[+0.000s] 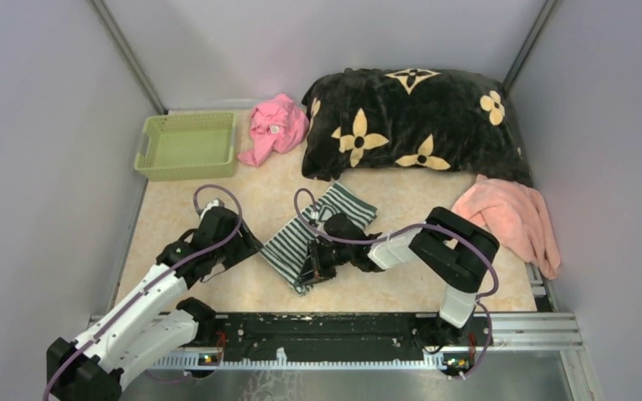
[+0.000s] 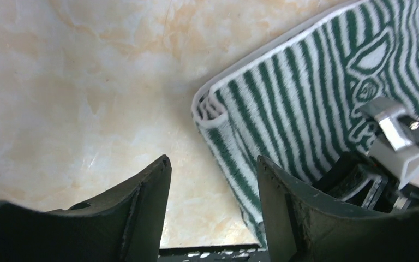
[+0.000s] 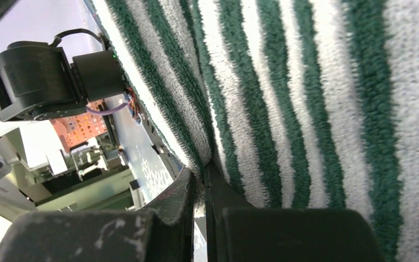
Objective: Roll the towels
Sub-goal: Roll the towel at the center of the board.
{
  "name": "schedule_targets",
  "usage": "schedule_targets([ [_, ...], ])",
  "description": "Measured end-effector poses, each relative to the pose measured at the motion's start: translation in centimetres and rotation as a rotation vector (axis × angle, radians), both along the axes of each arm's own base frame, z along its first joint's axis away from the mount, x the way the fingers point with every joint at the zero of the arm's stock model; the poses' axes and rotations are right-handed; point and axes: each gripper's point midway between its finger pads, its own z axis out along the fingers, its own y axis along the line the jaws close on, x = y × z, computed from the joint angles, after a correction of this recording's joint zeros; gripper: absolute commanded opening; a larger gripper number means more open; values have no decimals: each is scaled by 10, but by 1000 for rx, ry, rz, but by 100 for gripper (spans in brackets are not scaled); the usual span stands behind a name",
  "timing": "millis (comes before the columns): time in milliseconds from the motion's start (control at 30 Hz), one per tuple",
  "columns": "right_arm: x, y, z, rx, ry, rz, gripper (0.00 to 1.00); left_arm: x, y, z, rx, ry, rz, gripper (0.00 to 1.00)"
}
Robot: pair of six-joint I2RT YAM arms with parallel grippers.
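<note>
The green towel with white stripes (image 1: 322, 231) lies flat in the middle of the table, long side running from near left to far right. My right gripper (image 1: 311, 269) is shut on its near edge; in the right wrist view the striped terry (image 3: 283, 82) fills the right and upper part of the frame and a fold of it is pinched between the closed fingers (image 3: 188, 191). My left gripper (image 1: 247, 244) is open and empty just left of the towel; its wrist view shows the towel's corner (image 2: 218, 109) beyond the spread fingers (image 2: 158, 185). The salmon-pink towel (image 1: 512, 219) lies crumpled at the right edge.
A big black pillow with tan flowers (image 1: 410, 121) lies at the back. A bright pink cloth (image 1: 274, 125) sits beside a green basket (image 1: 185, 171) at the back left. Grey walls enclose the table; the metal rail (image 1: 334, 338) runs along the near edge.
</note>
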Motion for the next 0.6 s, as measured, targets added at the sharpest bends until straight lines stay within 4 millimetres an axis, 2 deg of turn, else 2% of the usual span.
schedule_targets([
  [267, 0, -3, -8, -9, 40, 3, 0, -33, -7, -40, -45, 127, -72, 62],
  [600, 2, -4, -10, -13, 57, -1, 0, -28, -22, -51, -78, 167, -109, 62],
])
